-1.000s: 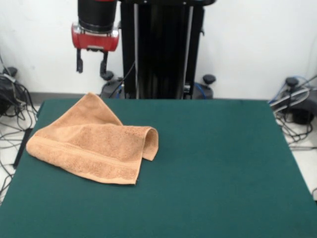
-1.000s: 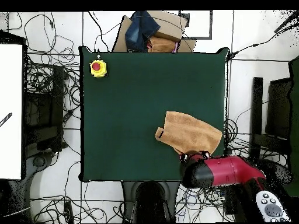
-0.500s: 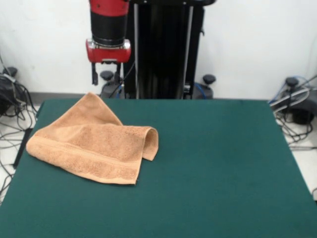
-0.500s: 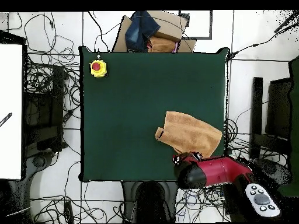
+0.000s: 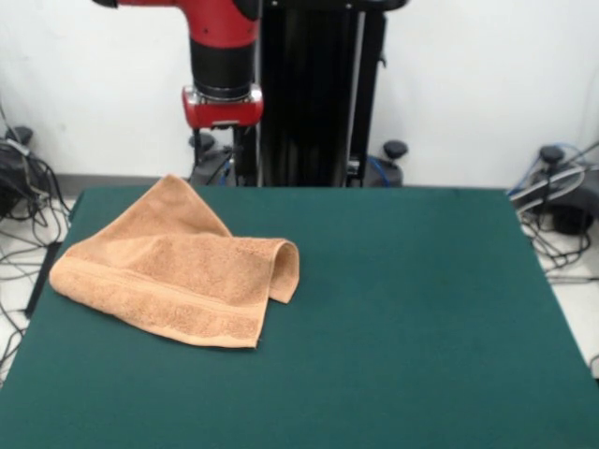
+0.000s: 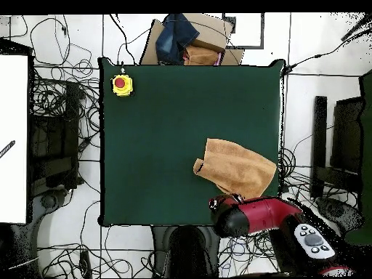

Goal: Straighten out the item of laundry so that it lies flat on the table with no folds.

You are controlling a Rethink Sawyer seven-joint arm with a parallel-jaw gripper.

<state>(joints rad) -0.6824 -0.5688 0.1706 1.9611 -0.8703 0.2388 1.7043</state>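
The item of laundry [image 5: 178, 271], a peach-orange terry towel, is seen lying on the table [image 5: 402, 309], on the dark green top, toward the left side in the front view and close to the far-left corner; in the overhead view the same towel [image 6: 236, 168] is found in the lower right part of the table [image 6: 160, 131], near the right edge and near the edge on the robot's side. It is not spread flat: one part is doubled over the rest, and at its right end in the front view a rounded fold stands up a little from the cloth; a pointed corner reaches toward the far edge of the table, and a woven band is seen along the near edge of the towel. In the overhead view a small flap juts out at the towel's left side.

The gripper [image 5: 223, 140] is held in the air above the far edge of the table, under the red and black arm [image 5: 223, 56], apart from the towel and not touching it; it is open, its two fingers spread wide apart. In the overhead view the arm [image 6: 254, 216] is seen reaching over the table's lower edge, beside the towel's lower corner.

A yellow box with a red button [image 6: 121, 84] is set on the table's upper left corner in the overhead view, well apart from the towel.
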